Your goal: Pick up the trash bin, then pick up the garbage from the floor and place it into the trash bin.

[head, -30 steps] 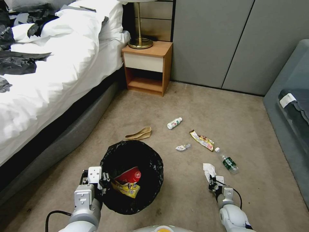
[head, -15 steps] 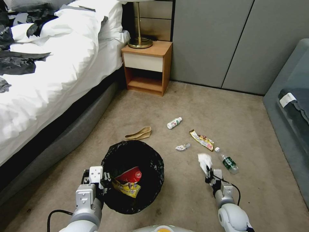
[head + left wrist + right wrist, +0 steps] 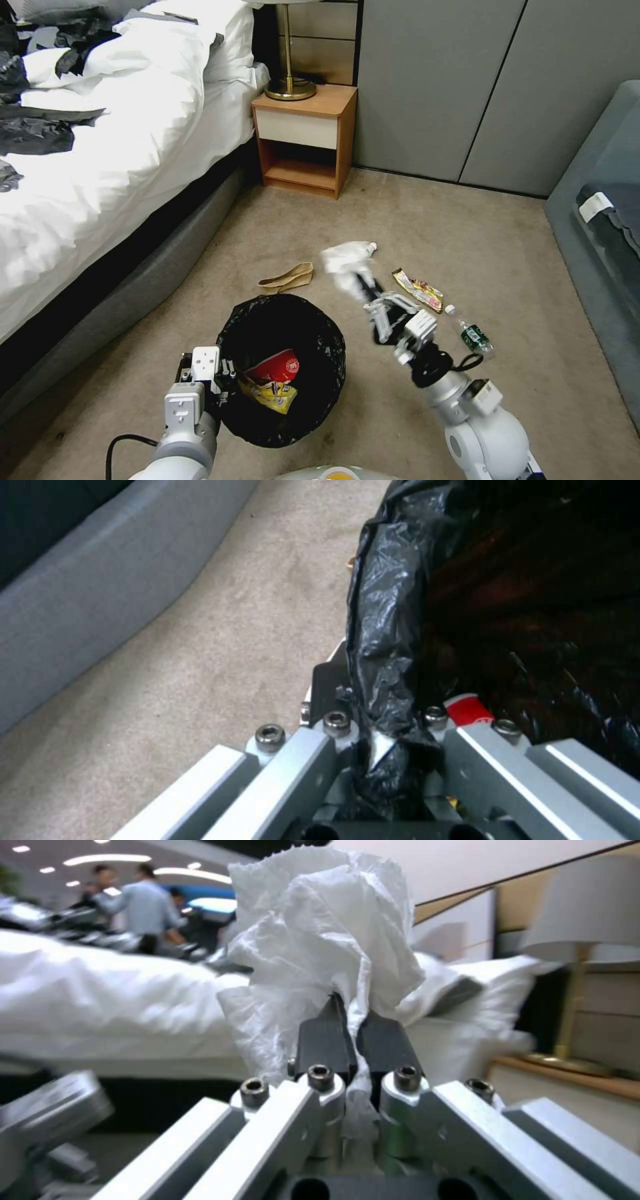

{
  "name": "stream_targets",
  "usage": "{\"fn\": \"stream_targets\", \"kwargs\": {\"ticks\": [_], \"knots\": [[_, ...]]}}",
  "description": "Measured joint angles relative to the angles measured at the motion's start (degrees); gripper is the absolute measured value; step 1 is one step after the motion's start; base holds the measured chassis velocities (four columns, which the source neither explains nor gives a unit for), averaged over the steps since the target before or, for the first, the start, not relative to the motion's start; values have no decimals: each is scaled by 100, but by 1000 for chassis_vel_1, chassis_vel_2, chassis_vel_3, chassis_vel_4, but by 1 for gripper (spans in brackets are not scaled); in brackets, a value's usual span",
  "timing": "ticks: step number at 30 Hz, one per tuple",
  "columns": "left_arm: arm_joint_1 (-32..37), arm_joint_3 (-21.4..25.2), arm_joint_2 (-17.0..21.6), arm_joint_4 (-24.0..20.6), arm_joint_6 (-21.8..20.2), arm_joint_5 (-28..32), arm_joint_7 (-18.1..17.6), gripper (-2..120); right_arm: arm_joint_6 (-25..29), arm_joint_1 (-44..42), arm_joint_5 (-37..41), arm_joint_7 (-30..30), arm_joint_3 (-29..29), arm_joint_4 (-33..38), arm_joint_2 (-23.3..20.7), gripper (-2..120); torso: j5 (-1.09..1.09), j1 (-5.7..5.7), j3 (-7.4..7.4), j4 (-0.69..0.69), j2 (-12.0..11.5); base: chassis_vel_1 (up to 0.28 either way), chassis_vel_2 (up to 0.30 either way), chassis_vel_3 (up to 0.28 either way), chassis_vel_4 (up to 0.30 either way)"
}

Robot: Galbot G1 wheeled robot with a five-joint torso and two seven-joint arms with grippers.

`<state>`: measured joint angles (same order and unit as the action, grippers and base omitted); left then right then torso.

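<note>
**Tissue pinched, bin gripped at rim**

Head view: right hand [image 3: 365, 288] carries the tissue [image 3: 345, 260] above the floor [image 3: 467, 227], beside the bin [image 3: 327, 373].

Left wrist: left hand [image 3: 387, 730] clamps the bin's bagged rim.

Right wrist: tissue looks soft, light; pinch its bulk.

Crumpled white tissue [image 3: 347, 261]: motion-blurred in the head view, covering most of the small white bottle [image 3: 371, 247] behind it, cap end alone visible. Round trash bin with black crinkly liner [image 3: 280, 370]: white wall hidden under the bag; left rim masked by the left gripper [image 3: 215, 380]. Brass-stemmed lamp [image 3: 289, 60]: shade cut by the top edge.
</note>
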<state>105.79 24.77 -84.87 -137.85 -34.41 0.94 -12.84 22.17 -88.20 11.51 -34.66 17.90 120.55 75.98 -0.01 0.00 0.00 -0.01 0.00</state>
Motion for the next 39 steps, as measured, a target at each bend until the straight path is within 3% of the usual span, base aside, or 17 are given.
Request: {"fn": "stream_targets", "kwargs": {"ticks": [6, 12, 17, 21, 33, 39], "knots": [[-13, -58, -30, 10, 0, -39, 0, 0, 2, 92, -287, -52, -518, -730, -210, 0, 2, 0, 0, 1, 0, 0, 0, 0, 0], [-28, -170, -69, 25, 0, -86, 1, 0, 28, 340, -526, 160, -913, -1602, -26, 0, 1, 0, 0, 1, 0, 0, 0, 0, 0], [-24, -193, -70, 34, 0, -107, 1, 0, -55, 459, -644, 376, -971, -1926, 52, 1, 1, 0, 0, 1, 0, 0, 0, 0, 0], [-32, -202, -82, 47, 1, -114, 2, 0, -82, 488, -735, 475, -1032, -2074, 62, 20, 1, 0, 0, 0, 0, 0, 0, 0, 0], [-63, -211, -87, 59, 1, -114, 7, 0, -155, 393, -786, 514, -1054, -1820, -29, 58, 1, 0, 0, 1, 0, 0, 0, 0, 0], [-60, -239, -99, 60, 1, -134, 9, 0, -151, 222, -818, 518, -969, -1642, -136, 83, 1, 0, 0, 1, 0, 0, 0, 0, 0]]}}
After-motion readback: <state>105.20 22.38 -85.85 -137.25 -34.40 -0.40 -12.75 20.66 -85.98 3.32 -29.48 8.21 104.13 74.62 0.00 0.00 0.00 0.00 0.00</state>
